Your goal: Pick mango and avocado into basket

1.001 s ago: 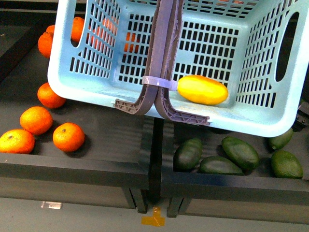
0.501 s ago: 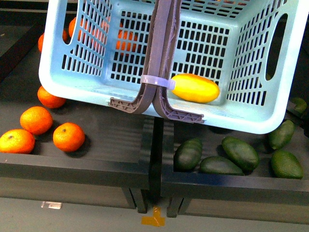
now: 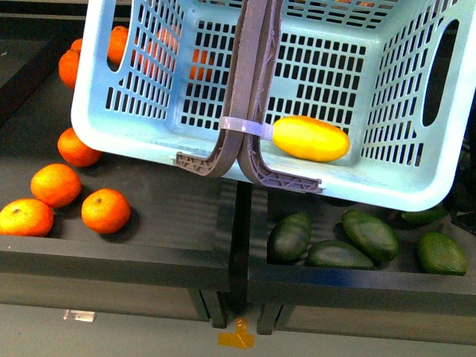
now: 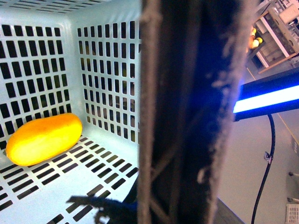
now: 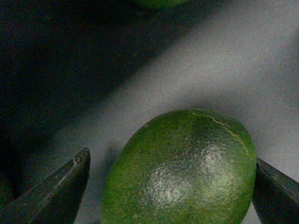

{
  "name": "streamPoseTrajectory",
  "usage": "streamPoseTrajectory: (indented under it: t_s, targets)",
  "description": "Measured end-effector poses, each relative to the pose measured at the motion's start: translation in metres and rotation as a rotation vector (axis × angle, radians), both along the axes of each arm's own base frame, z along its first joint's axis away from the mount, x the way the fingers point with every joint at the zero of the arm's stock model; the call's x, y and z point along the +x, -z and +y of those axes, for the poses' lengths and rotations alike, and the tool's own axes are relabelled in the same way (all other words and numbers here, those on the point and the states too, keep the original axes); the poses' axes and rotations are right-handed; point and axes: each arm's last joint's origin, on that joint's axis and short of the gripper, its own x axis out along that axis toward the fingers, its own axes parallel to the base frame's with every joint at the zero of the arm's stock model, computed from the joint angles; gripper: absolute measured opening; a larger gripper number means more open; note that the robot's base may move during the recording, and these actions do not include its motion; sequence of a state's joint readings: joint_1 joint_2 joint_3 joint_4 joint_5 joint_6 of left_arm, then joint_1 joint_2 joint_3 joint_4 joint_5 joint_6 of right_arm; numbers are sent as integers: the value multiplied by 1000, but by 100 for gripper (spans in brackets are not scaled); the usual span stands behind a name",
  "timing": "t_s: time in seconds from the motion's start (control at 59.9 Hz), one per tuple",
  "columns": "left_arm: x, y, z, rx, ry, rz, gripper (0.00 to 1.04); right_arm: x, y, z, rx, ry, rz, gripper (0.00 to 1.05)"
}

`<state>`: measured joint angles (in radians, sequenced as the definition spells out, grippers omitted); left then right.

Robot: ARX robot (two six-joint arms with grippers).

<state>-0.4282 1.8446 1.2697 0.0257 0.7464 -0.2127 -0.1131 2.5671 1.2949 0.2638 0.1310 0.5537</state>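
Note:
The teal basket [image 3: 149, 141] hangs tilted above the two bins in the front view. Its brown-grey handles [image 3: 249, 89] are folded together over the middle. My left gripper is shut on those handles [image 4: 187, 116], which fill the left wrist view and hide its fingers. The yellow mango [image 3: 310, 138] lies on the slotted floor inside the basket [image 4: 44, 138]. My right gripper [image 5: 168, 196] is open around one dark green avocado [image 5: 182, 168], with a dark finger [image 5: 56, 191] on either side. Part of that gripper shows at the right edge of the front view.
Several more avocados [image 3: 370, 234] lie in the right bin under the basket. Oranges [image 3: 105, 210] sit in the left bin, some showing through the basket wall. A black divider [image 3: 239, 223] separates the bins, and a raised front ledge [image 3: 357, 279] runs along them.
The basket swung left half a second ago and has come back right, now covering more of the avocados at the far right. The mango stayed inside it.

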Motion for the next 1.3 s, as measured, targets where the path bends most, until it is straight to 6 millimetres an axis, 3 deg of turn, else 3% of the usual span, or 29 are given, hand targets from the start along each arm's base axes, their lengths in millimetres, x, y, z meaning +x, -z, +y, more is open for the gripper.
streamPoseTrajectory:
  t_s: [0.15,0.267,0.434,0.517,0.617,0.701,0.801,0.901,1.034,1.101,1.251,1.301]
  targets:
    - [0,0,0,1,-2,-1,5,2,-3,-1,-8,5,-18,69]
    - [0,0,0,1,-2,-1,5,-1,-8,-3,-23,17,-24,62]
    - [0,0,0,1,-2,0,5,-8,-47,-12,-76,59,-95,60]
    - [0,0,0,1,-2,0,5,-11,-84,-17,-121,72,-186,60]
    - [0,0,0,1,-2,0,5,-27,-163,-13,-112,57,-366,60]
    - [0,0,0,1,-2,0,5,-46,-224,7,-79,-11,-503,60]
    - [0,0,0,1,-2,0,5,-63,-271,35,-53,-92,-617,60]
    - [0,0,0,1,-2,0,5,-76,-301,66,-24,-178,-689,59]
    - [0,0,0,1,-2,0,5,-84,-309,107,-6,-271,-692,59]
    - [0,0,0,1,-3,-1,5,-82,-293,132,-17,-318,-637,59]
    - [0,0,0,1,-2,0,5,-76,-269,158,-89,-391,-567,60]
    - [0,0,0,1,-2,0,5,-75,-267,162,-95,-408,-569,68]
